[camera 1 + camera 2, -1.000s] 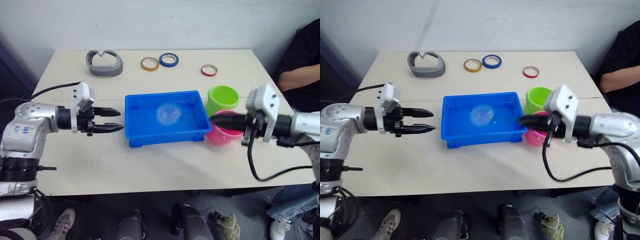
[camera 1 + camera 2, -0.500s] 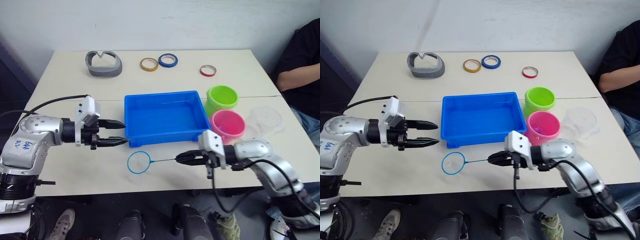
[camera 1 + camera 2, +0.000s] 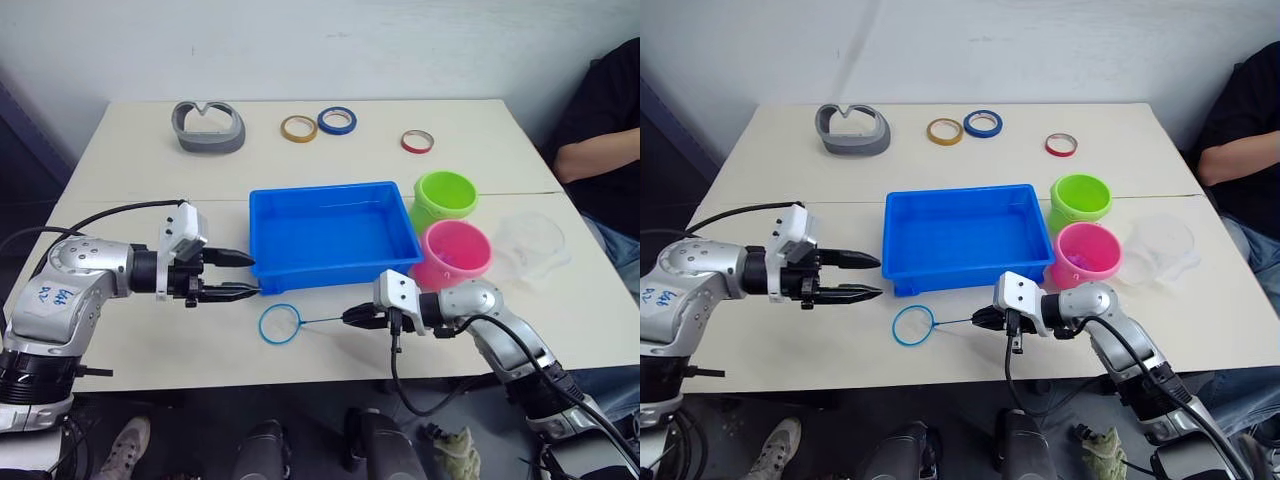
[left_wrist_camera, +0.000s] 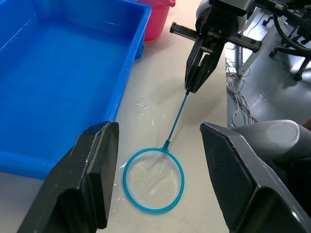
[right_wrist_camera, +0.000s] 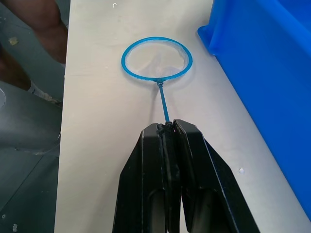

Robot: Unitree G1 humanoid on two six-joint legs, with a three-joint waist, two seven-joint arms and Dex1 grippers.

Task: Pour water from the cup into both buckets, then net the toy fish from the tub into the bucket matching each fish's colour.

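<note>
On the table (image 3: 150, 340) front edge, right gripper (image 3: 352, 318) is pinched tight on the thin handle end of a small blue net (image 3: 280, 323); the net's ring lies flat on the tabletop just in front of the blue tub (image 3: 330, 235), near its front-left corner, not touching it. Right wrist view confirms: both fingers pressed together with the handle between them, ring out ahead, tub wall off to the side. Left gripper (image 3: 240, 275) hovers well above the table at the tub's left front corner, jaws apart, nothing held; fingertips just beside the tub rim, can't tell if they touch. Left wrist view looks between its spread fingers (image 4: 92, 179) straight down at the net ring and across at the right gripper. Tub sits mid-table and looks bare inside; no fish can be made out in it. Lime green bucket (image 3: 446, 198) stands at the tub's right rear, pink bucket (image 3: 456, 253) just in front of it, beside the tub's front-right corner; the two buckets are touching or nearly so. Something small and dark sits inside the pink bucket in the right eye view, too small to identify. Clear cup (image 3: 528, 243) is right of the pink bucket, close by, near the table's right edge. Far side of the table: grey curved object (image 3: 208, 126), then yellow (image 3: 299, 128), blue (image 3: 337, 121) and red tape rolls (image 3: 417, 141). Person's dark sleeve (image 3: 600, 120) at the far right.
</note>
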